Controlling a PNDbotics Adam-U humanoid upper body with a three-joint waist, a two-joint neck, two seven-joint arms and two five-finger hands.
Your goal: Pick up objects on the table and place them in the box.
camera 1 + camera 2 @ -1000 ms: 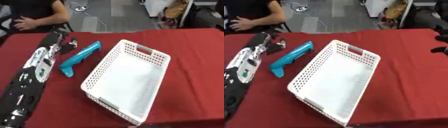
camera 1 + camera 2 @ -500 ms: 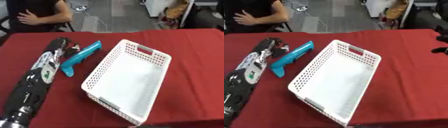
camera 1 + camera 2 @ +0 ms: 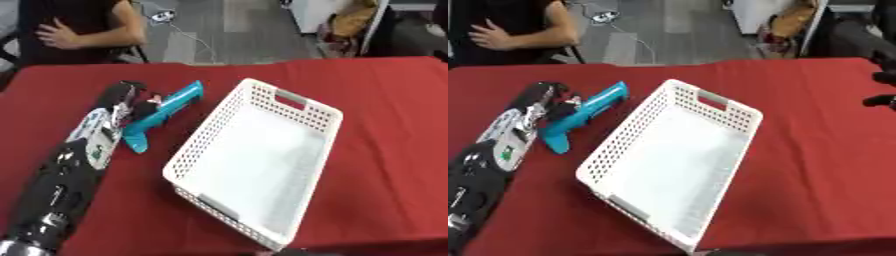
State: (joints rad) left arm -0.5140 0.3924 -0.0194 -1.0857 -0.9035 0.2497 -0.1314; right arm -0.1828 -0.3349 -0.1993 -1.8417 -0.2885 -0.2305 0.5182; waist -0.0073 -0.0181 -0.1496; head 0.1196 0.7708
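Red cloth covers the tabletop (image 3: 385,100), creased lightly, running edge to edge. Beyond its far edge: grey floor with a loose cable, pale cabinet and clutter at upper right; a seated person in dark top at far left, touching nothing. White perforated box (image 3: 262,160) lies askew mid-table, nothing inside it, to the right of the left robot hand (image 3: 131,102). Left arm stretches up from the lower left corner; its hand rests against the teal tool (image 3: 162,112), fingers open at its left side, not yet around it. Tool lies flat on the cloth, just left of the box's near-left wall, not touching it. Right robot hand (image 3: 883,90) shows only as dark fingertips at the right edge; it is spread wide. Against a second ago: left hand has lowered onto the tool; tool and box unmoved.
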